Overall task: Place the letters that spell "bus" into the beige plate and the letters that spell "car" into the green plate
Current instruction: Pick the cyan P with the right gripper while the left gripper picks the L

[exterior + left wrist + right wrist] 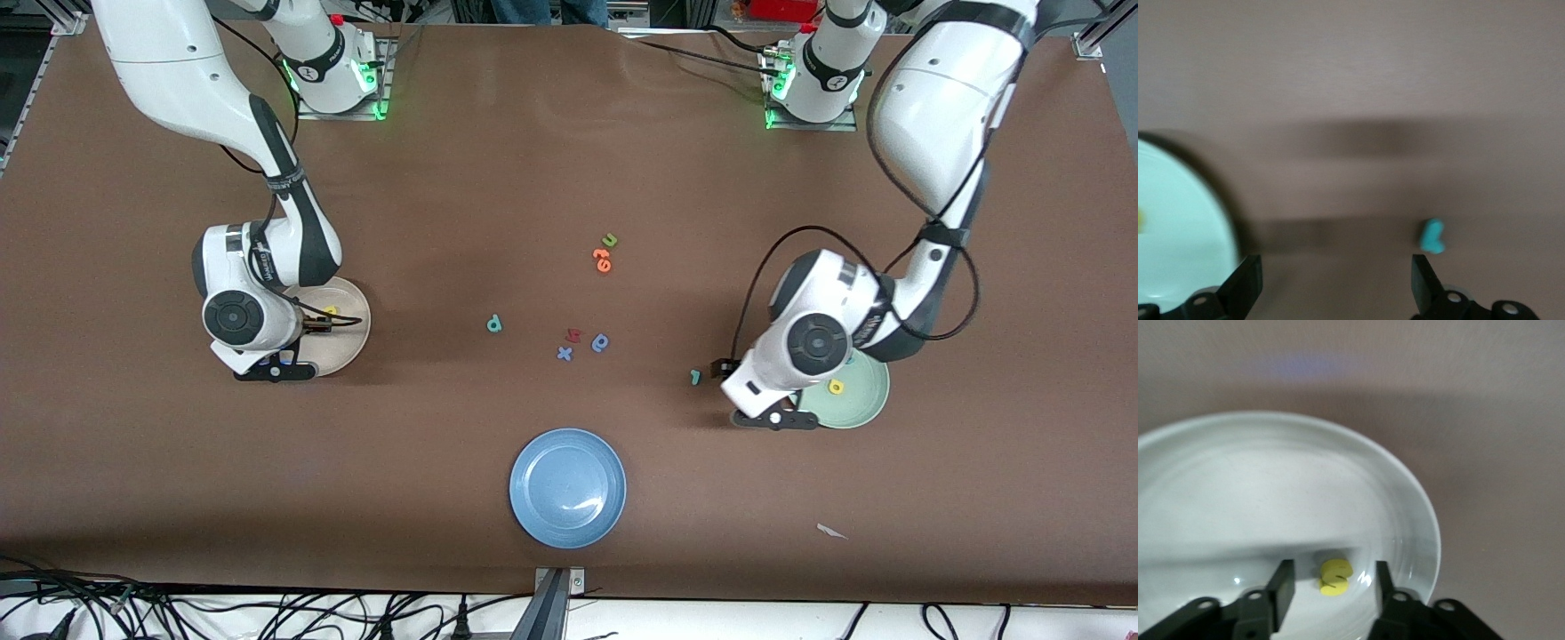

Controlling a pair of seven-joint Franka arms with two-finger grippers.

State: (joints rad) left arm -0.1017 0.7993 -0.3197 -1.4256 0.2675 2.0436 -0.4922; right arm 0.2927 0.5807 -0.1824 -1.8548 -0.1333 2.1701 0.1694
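Observation:
My right gripper hangs low over the beige plate, open. A yellow s lies in the plate between its fingers, with a gap on each side. This same yellow s is hidden under the right hand in the front view. My left gripper is open over bare table between the green plate and a teal r. The teal r lies just past one fingertip. A yellow a rests in the green plate. A teal b lies mid-table.
A blue plate sits nearest the front camera. Mid-table lie a red letter, a blue round letter and a blue x. Farther back are orange letters and a green u.

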